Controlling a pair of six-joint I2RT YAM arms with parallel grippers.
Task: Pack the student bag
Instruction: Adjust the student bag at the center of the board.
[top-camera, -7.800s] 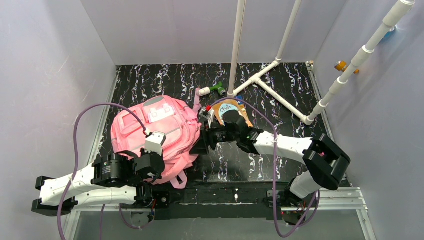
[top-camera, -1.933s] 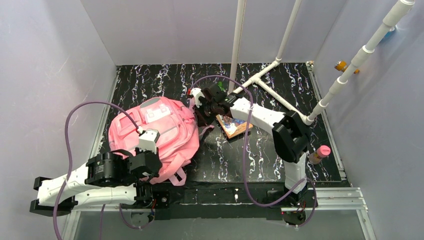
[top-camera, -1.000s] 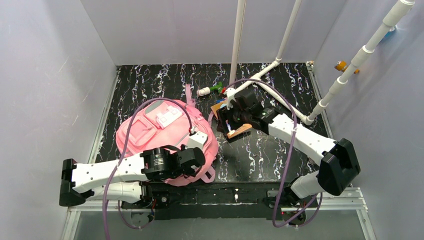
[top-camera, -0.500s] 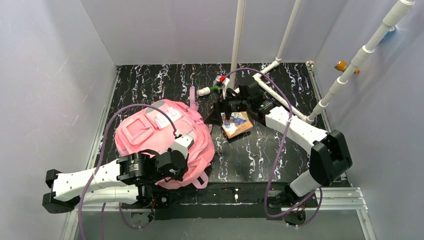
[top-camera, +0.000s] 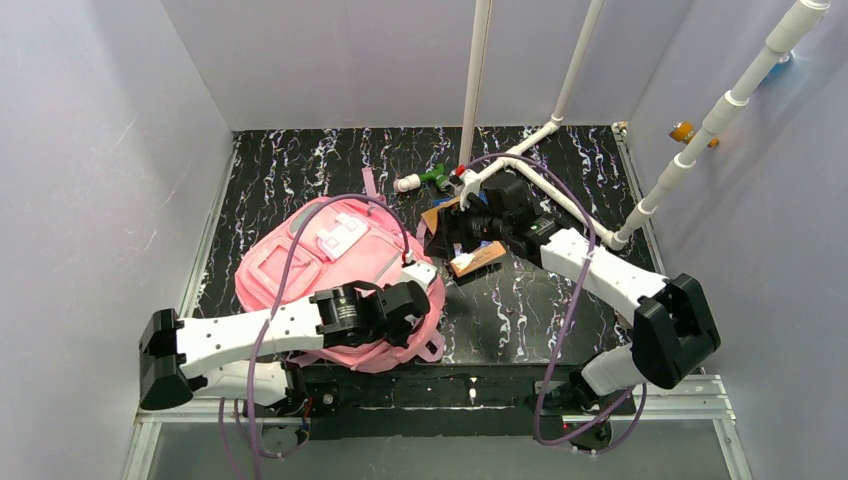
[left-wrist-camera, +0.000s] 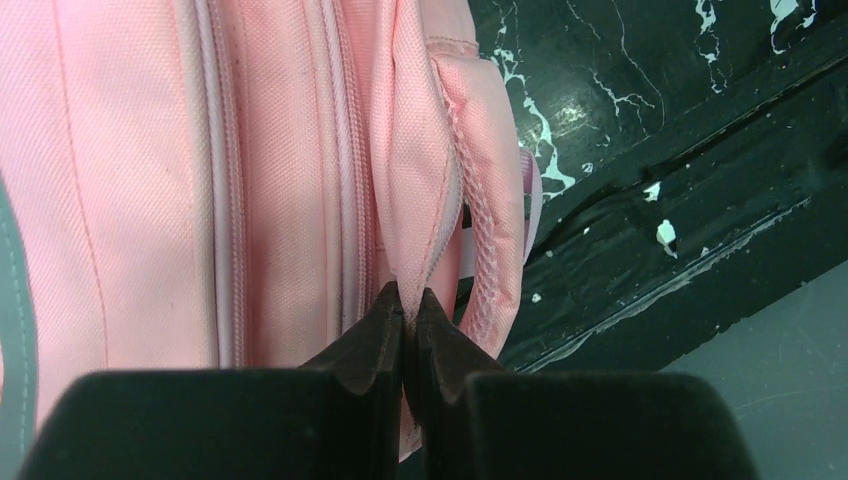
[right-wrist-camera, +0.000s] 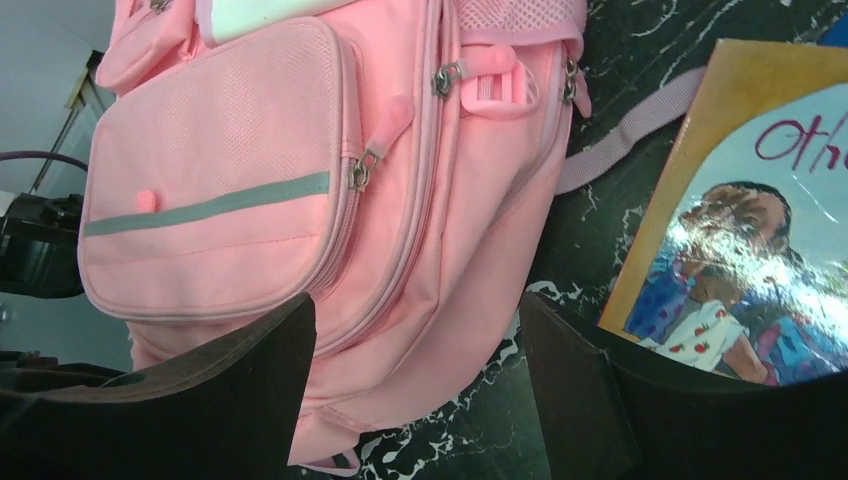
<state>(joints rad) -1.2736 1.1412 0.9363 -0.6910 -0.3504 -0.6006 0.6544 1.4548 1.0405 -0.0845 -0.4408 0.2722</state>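
Note:
The student bag (top-camera: 330, 255) is a soft pink backpack lying on the black marbled table, left of centre. My left gripper (top-camera: 418, 305) is at the bag's near right corner. In the left wrist view it (left-wrist-camera: 410, 300) is shut on a fold of the bag's pink fabric (left-wrist-camera: 300, 150) by a seam. My right gripper (top-camera: 450, 240) hovers open between the bag and a picture book (top-camera: 478, 258). In the right wrist view its fingers (right-wrist-camera: 250, 380) are spread wide and empty over the bag's side (right-wrist-camera: 300, 180), with the book (right-wrist-camera: 750, 220) at the right.
A white pipe frame (top-camera: 540, 175) stands at the back centre and right. A small green and white item (top-camera: 428, 178) lies by its foot. The black front rail (top-camera: 470, 390) runs along the table's near edge, close to the bag's straps (top-camera: 432, 348).
My left arm has swung right along the bag's near edge, still gripping it, and the bag has shifted and turned a little. My right gripper has moved back and right, toward the book.

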